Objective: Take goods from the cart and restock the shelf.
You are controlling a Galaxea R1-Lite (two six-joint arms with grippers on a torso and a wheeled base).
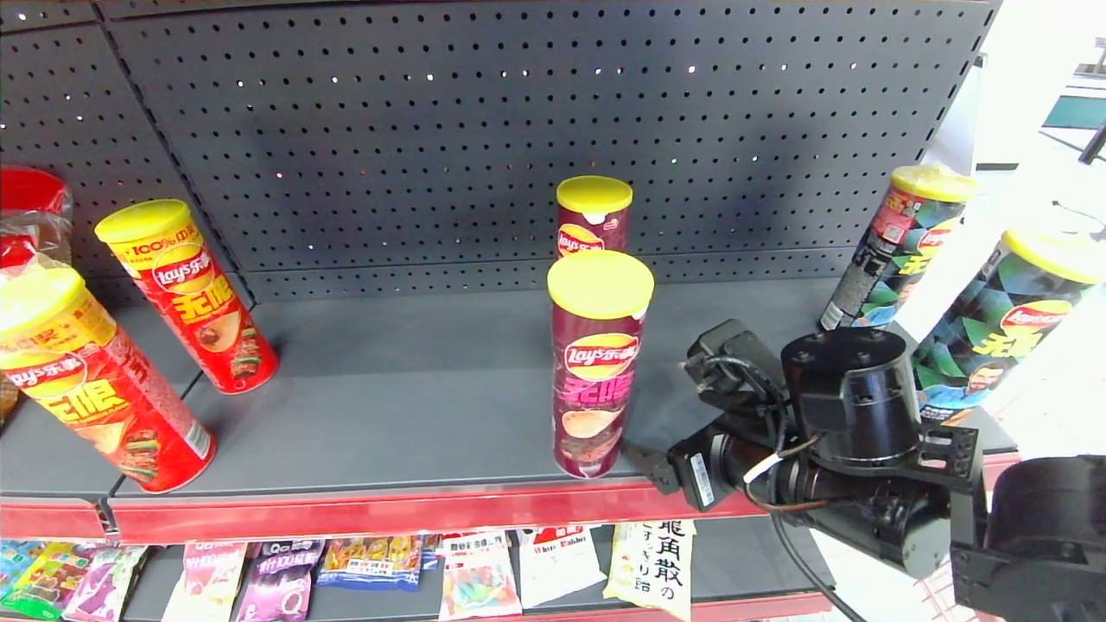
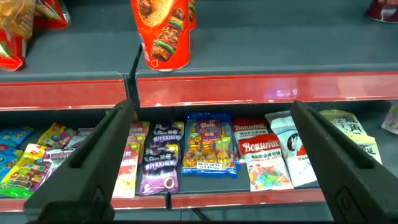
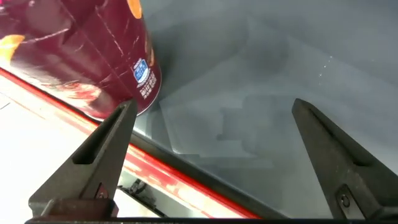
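Observation:
A maroon chip can [image 1: 598,371] with a yellow lid stands upright at the front edge of the grey shelf [image 1: 415,380]. A second maroon can [image 1: 593,216] stands behind it near the back panel. My right gripper [image 1: 646,465] sits low at the shelf's red front lip, just right of the front can's base. In the right wrist view the right gripper [image 3: 214,109] is open and holds nothing, with the maroon can [image 3: 93,56] just outside one finger [image 3: 99,155]. My left gripper [image 2: 212,107] is open and empty, facing the lower shelf.
Two red chip cans [image 1: 186,294] [image 1: 86,380] stand at the left of the shelf, and two dark green cans [image 1: 903,246] [image 1: 1002,320] at the right end. Snack bags [image 2: 208,146] lie in a row on the lower shelf. Bare shelf lies between the red and maroon cans.

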